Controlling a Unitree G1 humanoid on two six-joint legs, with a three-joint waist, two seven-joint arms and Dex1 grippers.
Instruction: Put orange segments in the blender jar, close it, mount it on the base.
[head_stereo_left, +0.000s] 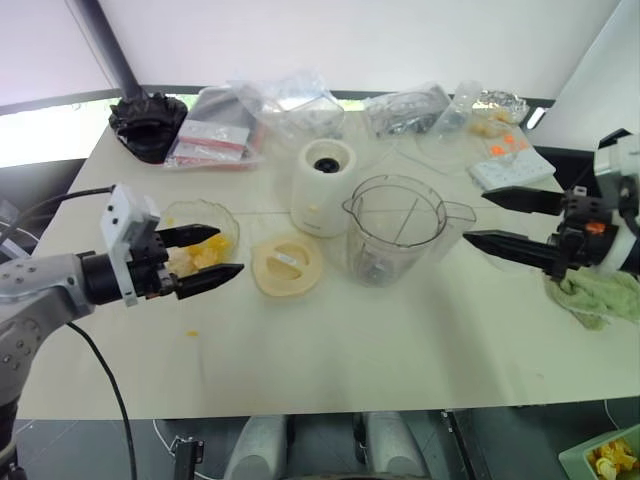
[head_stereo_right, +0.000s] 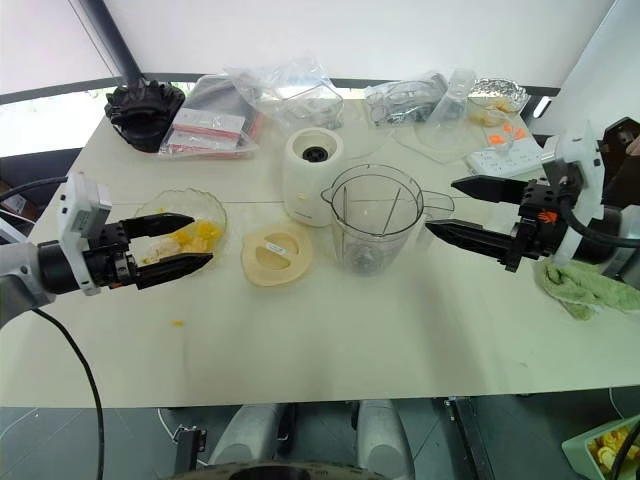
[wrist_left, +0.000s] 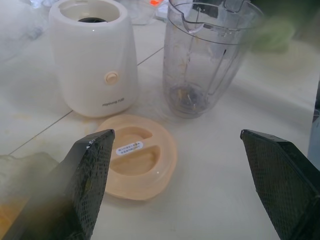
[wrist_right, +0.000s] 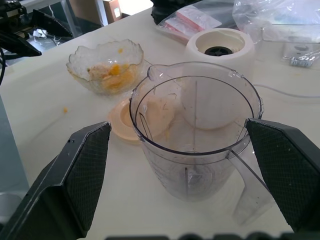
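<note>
The clear blender jar (head_stereo_left: 395, 230) stands upright and uncovered at the table's middle, its handle toward the right; no fruit shows inside it. Just behind it to the left stands the cream-white base (head_stereo_left: 323, 187). The orange segments (head_stereo_left: 208, 250) lie in a shallow wavy glass dish (head_stereo_left: 225, 216) on the left. My left gripper (head_stereo_left: 228, 250) hovers open beside that dish, pointing at the jar, with nothing between its fingers. On the jar's right, my right gripper (head_stereo_left: 474, 217) is open and empty, aimed at the jar (wrist_right: 195, 135).
A flat cream lid (head_stereo_left: 287, 265) lies between the dish and the jar. At the back are a black ribbed part (head_stereo_left: 148, 125), clear bags (head_stereo_left: 270, 110) and white packaging (head_stereo_left: 510, 165). A green cloth (head_stereo_left: 600, 295) lies at the right edge. One orange scrap (head_stereo_left: 192, 331) sits near the front left.
</note>
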